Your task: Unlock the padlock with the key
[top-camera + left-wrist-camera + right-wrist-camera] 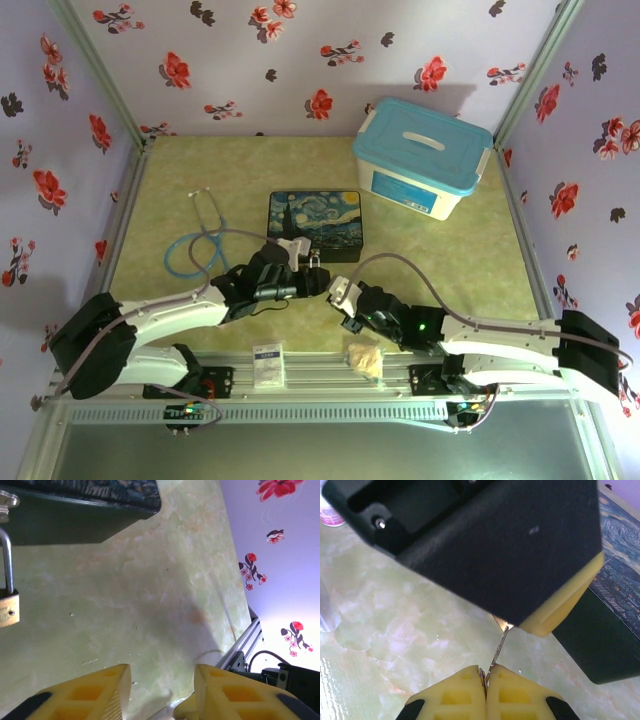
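Note:
The padlock (9, 609), brass body with a silver shackle, hangs from the latch of the Starry Night tin (80, 510) at the left edge of the left wrist view. My left gripper (162, 680) is open beside it, with my right gripper's fingertip showing between the yellow fingers. In the right wrist view my right gripper (485, 677) is shut on the thin silver key (497, 650). The key's tip reaches up to a brass corner of the padlock (500, 622), which peeks out under the left gripper's black housing (485, 545). From above, both grippers meet at the tin's front edge (315, 262).
A white box with a blue lid (425, 155) stands at the back right. A blue stethoscope (200, 240) lies left of the tin (315, 222). A small white card (268, 365) and a crumpled scrap (365, 358) sit on the front rail.

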`<act>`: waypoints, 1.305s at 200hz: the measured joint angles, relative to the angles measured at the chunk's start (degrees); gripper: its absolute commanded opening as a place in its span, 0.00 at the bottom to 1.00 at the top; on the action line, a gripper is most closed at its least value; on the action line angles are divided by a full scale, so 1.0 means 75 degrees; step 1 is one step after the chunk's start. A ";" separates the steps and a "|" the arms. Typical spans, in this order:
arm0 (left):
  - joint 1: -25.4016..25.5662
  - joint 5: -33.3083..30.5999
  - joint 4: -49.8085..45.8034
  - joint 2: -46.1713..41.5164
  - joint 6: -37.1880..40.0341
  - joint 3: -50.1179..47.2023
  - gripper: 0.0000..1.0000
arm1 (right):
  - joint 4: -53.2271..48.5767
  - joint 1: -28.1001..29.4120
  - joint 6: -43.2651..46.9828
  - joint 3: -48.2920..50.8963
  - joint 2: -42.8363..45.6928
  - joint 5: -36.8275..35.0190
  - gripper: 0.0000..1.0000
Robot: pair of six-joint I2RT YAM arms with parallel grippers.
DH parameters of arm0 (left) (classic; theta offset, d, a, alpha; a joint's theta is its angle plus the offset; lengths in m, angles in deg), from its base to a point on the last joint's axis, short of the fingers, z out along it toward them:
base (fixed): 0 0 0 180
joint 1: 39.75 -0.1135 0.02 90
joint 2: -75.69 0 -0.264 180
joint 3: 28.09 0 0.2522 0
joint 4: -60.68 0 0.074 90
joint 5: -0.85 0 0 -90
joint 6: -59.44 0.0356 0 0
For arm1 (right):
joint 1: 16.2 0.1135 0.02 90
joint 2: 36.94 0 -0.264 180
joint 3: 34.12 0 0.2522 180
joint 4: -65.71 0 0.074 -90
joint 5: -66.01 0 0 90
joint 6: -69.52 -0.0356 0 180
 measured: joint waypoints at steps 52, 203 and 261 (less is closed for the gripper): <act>0.0061 0.0058 -0.0006 0.0067 -0.0020 -0.0003 0.19 | 0.0087 0.0003 -0.0003 -0.0134 -0.0458 -0.0099 0.00; 0.0079 -0.0035 0.0125 -0.0122 -0.0079 -0.0326 0.00 | 0.0309 -0.0082 -0.0157 -0.0149 -0.0207 -0.0729 0.70; -0.0702 -0.0233 0.0778 -0.1303 0.0784 -0.0799 0.00 | 0.0571 -0.1786 -0.2022 0.0213 0.2366 0.0743 0.93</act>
